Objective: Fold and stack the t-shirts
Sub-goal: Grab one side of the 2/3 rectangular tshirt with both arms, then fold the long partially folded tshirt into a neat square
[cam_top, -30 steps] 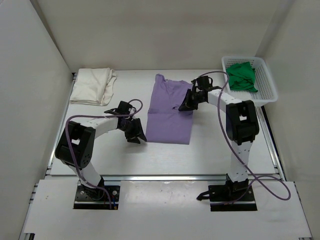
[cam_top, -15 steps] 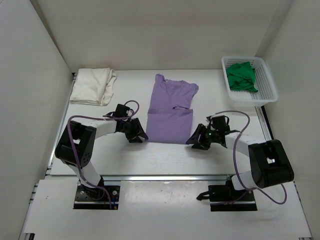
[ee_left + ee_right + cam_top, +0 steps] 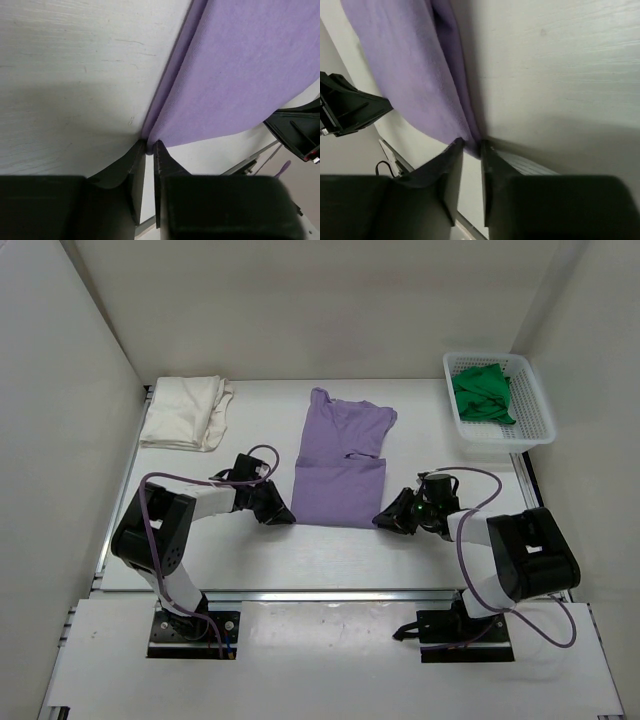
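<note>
At centre, lavender t-shirt (image 3: 340,460): soft matt knit cloth, fine fuzzy nap close up. 10 o'clock, cream t-shirt (image 3: 185,412): matt cloth, soft folds. 2 o'clock, green t-shirt (image 3: 482,393): matt cloth, crumpled, in basket (image 3: 500,436) of white plastic lattice, slight sheen. Bare table (image 3: 250,550): pale wood-grain, matt, faintly scratched. Both left gripper (image 3: 283,514) and right gripper (image 3: 385,520): matt black plastic.

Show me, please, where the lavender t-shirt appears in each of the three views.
Top external: lavender t-shirt mid-picture.
Left wrist: upper right, corner at the left gripper.
Right wrist: upper left, corner at the right gripper.
Shared landmark: the white table.
</note>
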Controlling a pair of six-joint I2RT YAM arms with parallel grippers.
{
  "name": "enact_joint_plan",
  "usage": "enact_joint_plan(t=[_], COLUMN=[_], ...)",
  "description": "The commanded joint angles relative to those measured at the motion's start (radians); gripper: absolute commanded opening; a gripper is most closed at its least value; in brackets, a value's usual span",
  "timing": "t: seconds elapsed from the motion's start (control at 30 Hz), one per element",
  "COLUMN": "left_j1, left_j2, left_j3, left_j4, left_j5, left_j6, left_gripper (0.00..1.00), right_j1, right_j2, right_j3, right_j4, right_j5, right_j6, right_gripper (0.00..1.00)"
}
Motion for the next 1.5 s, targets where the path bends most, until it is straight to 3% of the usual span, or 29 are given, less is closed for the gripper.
enact_joint_plan(t=[0.0, 0.07, 0.2, 0.33, 0.57, 0.67, 0.73, 0.9, 1.0, 1.23, 1.3, 1.47], left_j1=[-0.005, -0.008, -0.022, -0.047, -0.094, -0.102, -0.081, -0.056, -0.042, -0.031, -0.022, 0.005], left_j2=[0.016, 0.002, -0.026, -0.095, -0.417, -0.549, -0.58, -0.404, -0.249, 0.156, 0.305, 0.545], left_j3=[-0.006, 0.009, 0.055, 0.032, -0.178, -0.156, -0.062, 0.267, 0.464, 0.937, 1.137, 1.417], left_j4=[-0.011, -0.023, -0.098, -0.221, -0.415, -0.524, -0.578, -0.632, -0.629, -0.65, -0.676, -0.697], left_j5=[-0.101, -0.118, -0.125, -0.13, -0.073, -0.078, -0.082, -0.147, -0.197, -0.251, -0.251, -0.266], left_j6=[0.008, 0.011, 0.068, 0.123, 0.111, 0.088, 0.096, 0.156, 0.18, 0.188, 0.185, 0.148], left_gripper=[0.22, 0.13, 0.01, 0.0, 0.0, 0.0, 0.0, 0.0, 0.0, 0.0, 0.0, 0.0], right_j1=[-0.001, 0.004, 0.017, 0.075, 0.296, 0.33, 0.289, 0.038, -0.047, -0.124, -0.145, -0.193], right_j2=[0.024, 0.023, 0.0, -0.129, -0.535, -0.739, -0.769, -0.561, -0.311, 0.119, 0.188, 0.404], right_j3=[-0.001, -0.003, 0.002, -0.069, -0.237, -0.207, -0.158, 0.1, 0.343, 0.724, 0.782, 0.951], right_j4=[0.053, 0.037, 0.008, -0.087, -0.407, -0.554, -0.602, -0.647, -0.647, -0.607, -0.584, -0.533], right_j5=[0.042, 0.047, 0.036, 0.053, 0.108, 0.139, 0.1, -0.005, -0.026, -0.013, -0.016, -0.054], right_j6=[0.019, 0.015, 0.012, 0.005, 0.116, 0.157, 0.129, -0.128, -0.254, -0.34, -0.336, -0.323], right_gripper=[0.16, 0.04, 0.0, 0.0, 0.0, 0.0, 0.0, 0.0, 0.0, 0.0, 0.0, 0.0])
